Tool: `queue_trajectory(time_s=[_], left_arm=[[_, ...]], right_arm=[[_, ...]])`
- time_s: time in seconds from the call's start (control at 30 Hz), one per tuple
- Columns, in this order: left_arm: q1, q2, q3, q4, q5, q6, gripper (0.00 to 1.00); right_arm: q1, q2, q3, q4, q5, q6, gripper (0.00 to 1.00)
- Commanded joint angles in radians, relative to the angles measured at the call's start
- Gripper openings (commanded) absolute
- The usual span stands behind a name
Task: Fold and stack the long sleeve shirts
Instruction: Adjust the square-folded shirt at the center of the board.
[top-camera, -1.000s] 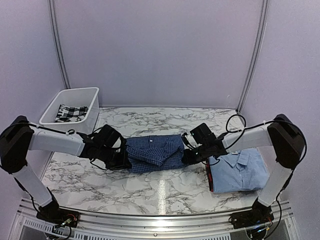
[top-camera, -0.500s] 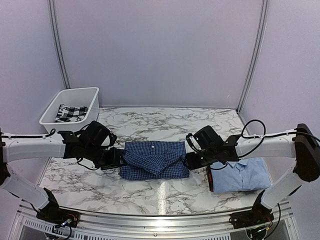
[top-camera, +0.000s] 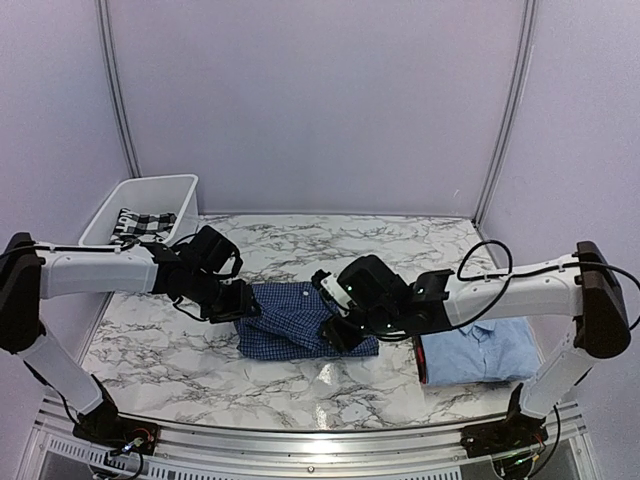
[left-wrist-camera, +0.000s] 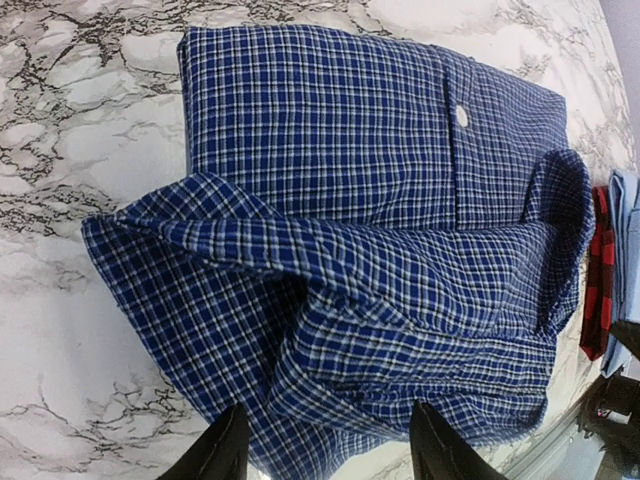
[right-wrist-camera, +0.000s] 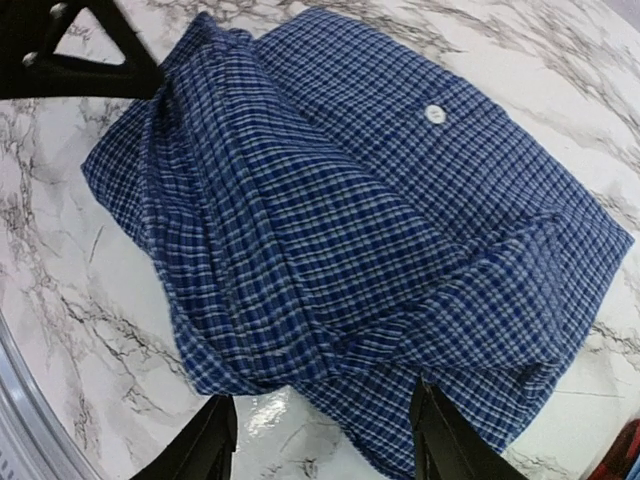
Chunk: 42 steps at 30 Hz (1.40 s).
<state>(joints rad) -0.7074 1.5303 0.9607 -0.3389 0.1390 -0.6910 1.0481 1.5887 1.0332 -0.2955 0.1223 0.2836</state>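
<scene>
**A:** How do the fingers stand?

**B:** The left gripper (left-wrist-camera: 330, 455) has its two black fingers spread wide, with nothing pinched between them. They hang over the left edge of the dark blue fine-checked button-up cloth shirt (left-wrist-camera: 350, 230). The right gripper (right-wrist-camera: 320, 445) is just as wide and grips nothing, over the same shirt's near right part.

**A:** And the shirt itself?

**B:** It lies folded in a loose, rumpled rectangle (one white button (right-wrist-camera: 434, 113) faces up) in the middle of the white marble-patterned table (top-camera: 300, 240), between the two arms.

**A:** The other one?

**B:** The plain light blue collared cloth shirt (top-camera: 480, 350) lies folded near the dark one's right side, on top of a red-and-black checked cloth (left-wrist-camera: 598, 280) that shows only as a strip at its edge.

**A:** Anything farther out?

**B:** A white rectangular plastic bin (top-camera: 150, 190) sits at the far left corner, with a black-and-white checked cloth (top-camera: 140, 225) inside.
</scene>
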Motion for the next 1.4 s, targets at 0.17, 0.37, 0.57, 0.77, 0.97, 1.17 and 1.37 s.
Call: queue_trajectory(time_s=[0.17,0.37,0.57,0.77,0.97,1.17,1.37], left_arm=[[0.010,0.096,0.066,0.000,0.025,0.027,0.56],[0.010,0.148,0.099,0.020,0.050,0.038,0.41],[0.009,0.193,0.159,0.028,0.077,0.054,0.13],[0.009,0.238,0.262,0.026,0.101,0.089,0.03],[0.018,0.331,0.377,0.027,0.102,0.106,0.00],[0.052,0.429,0.488,0.027,0.097,0.104,0.00],[0.095,0.455,0.514,0.028,0.082,0.105,0.37]], right_arm=[[0.107,0.086,0.078,0.013,0.064,-0.075,0.59],[0.110,0.163,0.108,0.012,0.120,-0.095,0.58],[0.109,0.224,0.182,-0.042,0.288,-0.036,0.38],[0.069,0.208,0.230,-0.121,0.411,0.052,0.08],[-0.017,0.229,0.310,-0.171,0.410,0.043,0.08],[-0.110,0.290,0.376,-0.138,0.394,0.006,0.19],[-0.208,0.299,0.393,-0.089,0.289,-0.012,0.52]])
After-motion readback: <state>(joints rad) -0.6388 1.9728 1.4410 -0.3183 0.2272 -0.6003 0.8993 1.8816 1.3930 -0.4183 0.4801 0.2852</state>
